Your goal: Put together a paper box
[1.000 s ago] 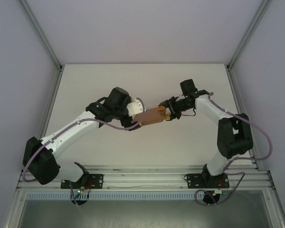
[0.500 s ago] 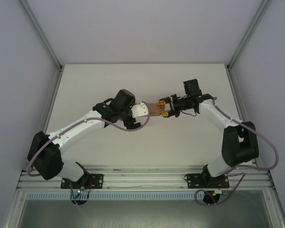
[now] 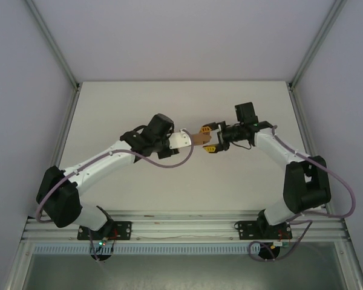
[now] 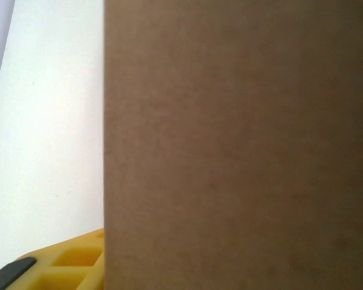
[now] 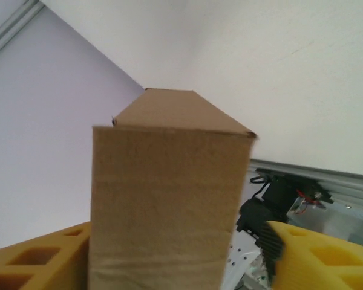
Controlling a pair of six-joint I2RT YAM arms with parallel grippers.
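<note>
top: overhead, from near edge, far | wrists: close-up | shared: paper box

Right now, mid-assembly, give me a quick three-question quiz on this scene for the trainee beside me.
1. True or false: the paper box lies near the arm bases, far from both grippers.
2. In the right wrist view, the box's far end shows: A) a tapered flap; B) a round lid; C) a string handle.
3. Which gripper's yellow fingers sit either side of the box, with a gap showing beside one finger?
Key: 1 false: it sits between the left gripper and the right gripper. 2 A. 3 the right gripper.
</note>
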